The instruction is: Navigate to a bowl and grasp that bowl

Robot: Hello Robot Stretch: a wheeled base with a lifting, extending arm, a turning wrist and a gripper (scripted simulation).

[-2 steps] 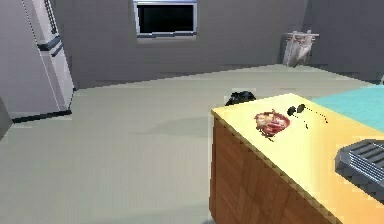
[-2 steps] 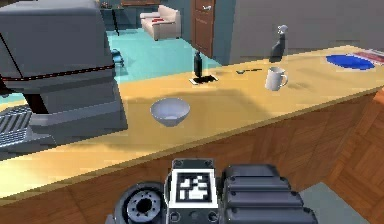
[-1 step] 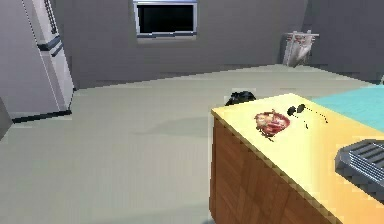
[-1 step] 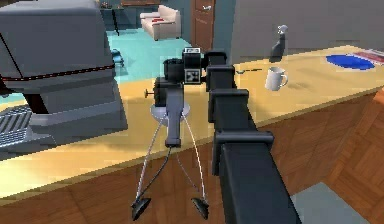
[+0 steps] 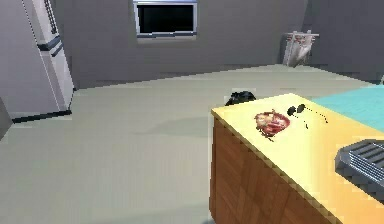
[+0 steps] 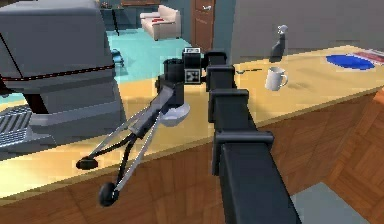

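Wood-grained panels (image 5: 250, 185) are seen beneath a pale yellow tabletop (image 5: 305, 150) that fills the forward view's lower right. A reddish bowl (image 5: 272, 123) is set on it near the far corner, with small dark things (image 5: 297, 108) just beyond. A dark grey appliance (image 5: 362, 165) is cut off by that view's right edge. Grey-green floor (image 5: 120, 130) is spread out to grey walls, where a tall pale fridge (image 5: 45, 50) stands at the left and a dark framed panel (image 5: 165, 18) is mounted higher up. In the arm side view the dark arm (image 6: 240, 140) is stretched over the same tabletop (image 6: 310, 95), and the jaws are carried at its far end, beside a large grey machine (image 6: 60, 70). A pale rounded thing (image 6: 180, 117) lies on the surface at them, but the jaws are set wide open, with nothing between them. A white mug (image 6: 275, 78) and a blue plate (image 6: 350, 62) are placed farther along; teal flooring (image 6: 150, 45) is seen beyond.
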